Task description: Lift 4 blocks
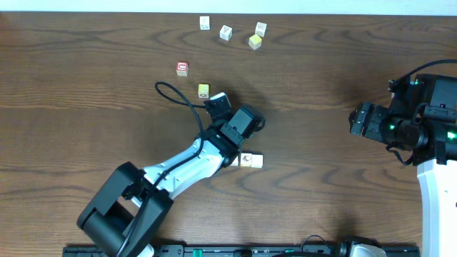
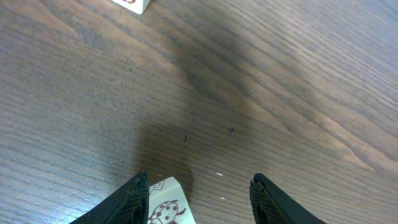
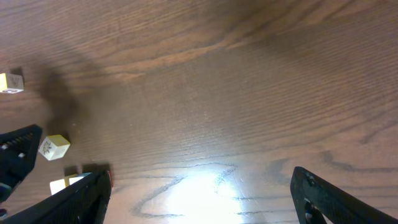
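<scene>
Cream blocks (image 1: 226,33) all appear to rest on the bench (image 1: 86,57), none lifted — three at the far edge, one block (image 2: 166,204) below my left gripper (image 2: 199,180), jaws apart, empty — right gripper (image 3: 199,177) spread wide, idle.

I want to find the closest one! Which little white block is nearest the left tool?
The ladybug block, sitting just below the open left tool. Some other white blocks lie close by, others far off in a loose row.
</scene>
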Controlling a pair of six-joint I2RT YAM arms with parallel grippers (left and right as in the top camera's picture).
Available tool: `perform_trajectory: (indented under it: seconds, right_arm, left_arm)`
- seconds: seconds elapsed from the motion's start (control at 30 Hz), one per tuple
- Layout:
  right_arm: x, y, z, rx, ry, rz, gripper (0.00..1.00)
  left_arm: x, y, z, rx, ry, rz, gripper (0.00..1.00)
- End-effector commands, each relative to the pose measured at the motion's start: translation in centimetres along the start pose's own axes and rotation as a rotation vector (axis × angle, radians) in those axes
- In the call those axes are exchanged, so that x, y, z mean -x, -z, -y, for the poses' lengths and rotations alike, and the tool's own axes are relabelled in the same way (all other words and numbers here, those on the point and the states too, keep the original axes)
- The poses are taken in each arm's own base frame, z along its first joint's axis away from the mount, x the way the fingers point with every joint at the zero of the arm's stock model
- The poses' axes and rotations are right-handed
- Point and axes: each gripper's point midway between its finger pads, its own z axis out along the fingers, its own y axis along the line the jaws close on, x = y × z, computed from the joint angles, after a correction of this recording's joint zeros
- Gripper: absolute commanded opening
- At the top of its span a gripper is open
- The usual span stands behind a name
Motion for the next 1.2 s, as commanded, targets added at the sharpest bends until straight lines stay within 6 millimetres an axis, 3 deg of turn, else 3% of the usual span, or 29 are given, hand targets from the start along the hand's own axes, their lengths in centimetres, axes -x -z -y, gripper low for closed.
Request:
perform_trajectory:
  seconds: [0.0,0.13,0.63,1.17]
  right_arm:
    - [-0.2,-0.1,0.0,0.008,0.006,-0.006,0.90]
    - [-0.2,-0.1,0.0,0.009,0.006,-0.005,0.90]
    - [-0.2,-0.1,0.0,0.009,0.006,-0.006,0.89]
    - [-0.2,-0.1,-0.1,0.016,0.005,-0.008,0.89]
  left_arm:
    - [0.0,-0.3,-0.3,0.027,0.046,-0.004,0.53]
    - [-0.6,-0.2,-2.0,0.101,0.107,-0.019,0.53]
    - [-1.1,-0.1,-3.0,0.141,0.207,-0.031,0.52]
    - [-2.4,-1.2,-2.2,0.106,0.155,-0.090,0.52]
